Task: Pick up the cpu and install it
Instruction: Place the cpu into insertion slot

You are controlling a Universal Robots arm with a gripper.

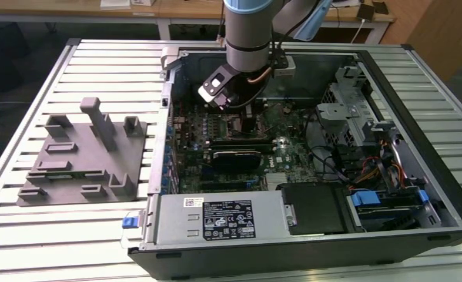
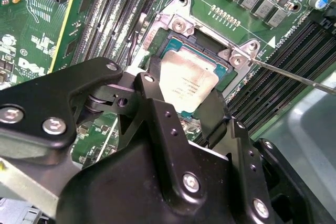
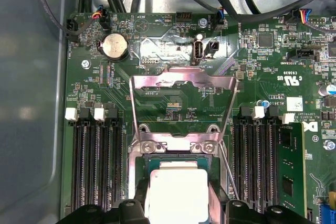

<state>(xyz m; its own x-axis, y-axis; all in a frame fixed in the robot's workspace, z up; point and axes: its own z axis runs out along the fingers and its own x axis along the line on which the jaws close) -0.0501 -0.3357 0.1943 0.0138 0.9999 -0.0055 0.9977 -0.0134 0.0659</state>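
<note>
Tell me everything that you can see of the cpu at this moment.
The cpu is a small flat square chip with a silvery-white metal top and a green rim. It lies level over the open socket, whose metal load plate stands raised; whether it is seated cannot be told. The claw holds it, black fingers against two opposite edges.

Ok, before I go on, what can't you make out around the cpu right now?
- Second wrist view: the gripper covers the cpu's near edge, so its seating in the socket is unclear.
- First wrist view: the cpu is cut off by the picture's edge.
- Exterior view: the arm hides the socket.
</note>
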